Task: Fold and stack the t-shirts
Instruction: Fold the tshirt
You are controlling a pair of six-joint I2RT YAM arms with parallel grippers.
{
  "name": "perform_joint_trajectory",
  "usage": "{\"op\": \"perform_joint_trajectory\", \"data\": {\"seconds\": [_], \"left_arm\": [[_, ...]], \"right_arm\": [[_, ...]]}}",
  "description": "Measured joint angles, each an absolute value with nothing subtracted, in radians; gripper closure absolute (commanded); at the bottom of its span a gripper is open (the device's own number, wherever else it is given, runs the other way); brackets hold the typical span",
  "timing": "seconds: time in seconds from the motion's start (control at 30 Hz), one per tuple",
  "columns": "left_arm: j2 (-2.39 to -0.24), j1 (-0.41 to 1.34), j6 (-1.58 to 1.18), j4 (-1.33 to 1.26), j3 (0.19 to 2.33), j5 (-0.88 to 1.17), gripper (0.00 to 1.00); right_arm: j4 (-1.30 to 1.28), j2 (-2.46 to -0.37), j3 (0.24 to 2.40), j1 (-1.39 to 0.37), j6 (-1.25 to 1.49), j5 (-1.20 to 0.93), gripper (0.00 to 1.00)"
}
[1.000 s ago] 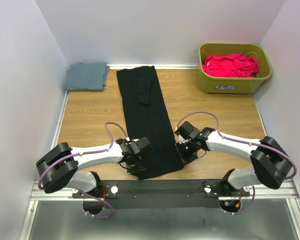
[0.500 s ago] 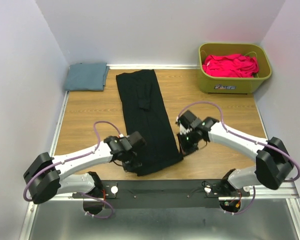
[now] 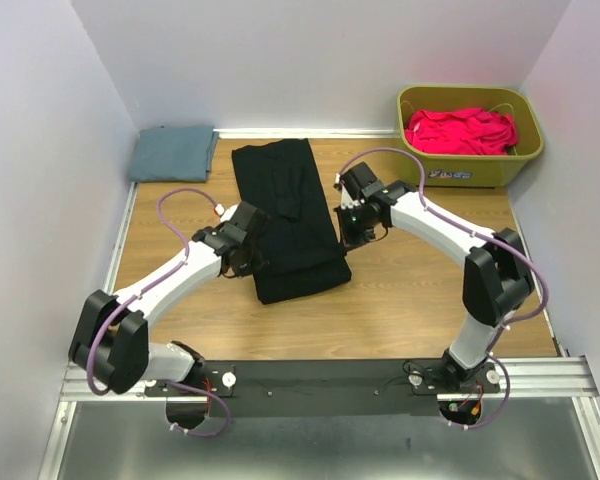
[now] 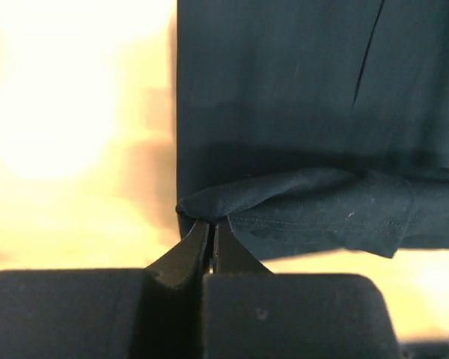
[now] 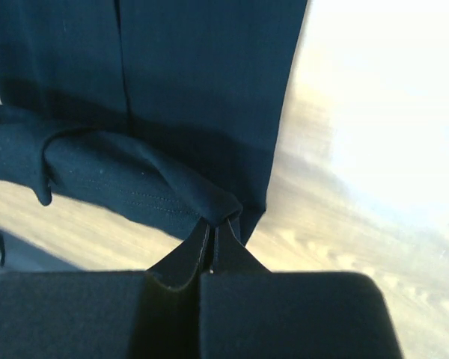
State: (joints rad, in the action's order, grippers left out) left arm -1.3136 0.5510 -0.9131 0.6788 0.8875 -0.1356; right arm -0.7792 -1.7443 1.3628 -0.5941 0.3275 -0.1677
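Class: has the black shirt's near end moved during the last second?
Yes. The near end of the black shirt moved away from the base rail, folding over.

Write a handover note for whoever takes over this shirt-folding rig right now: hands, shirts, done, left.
Left hand: shut on the black shirt, one hem corner.
Right hand: shut on the other hem corner.
Black shirt: narrow strip on the table, near end doubled over itself.
Done: blue-grey shirt folded, far left corner.
Left: finish the black fold, stack it; pink-red shirt lies crumpled in the tub.
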Motion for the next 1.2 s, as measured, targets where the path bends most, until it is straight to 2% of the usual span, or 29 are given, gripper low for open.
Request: {"op": "perform_joint_trajectory", "data": {"seconds": [0.47, 1.2], "left_arm": [[-1.453, 0.415, -0.696, 0.434, 0.96, -0.217, 1.0], [-1.678, 0.341, -0.563, 0.275, 1.087, -0.224, 0.98]], "right_arm": [[-0.666, -1.902, 1.509, -0.556, 0.305, -0.114, 0.99], [-0.595, -2.095, 1.685, -0.523, 0.304, -0.05, 0.99]]}}
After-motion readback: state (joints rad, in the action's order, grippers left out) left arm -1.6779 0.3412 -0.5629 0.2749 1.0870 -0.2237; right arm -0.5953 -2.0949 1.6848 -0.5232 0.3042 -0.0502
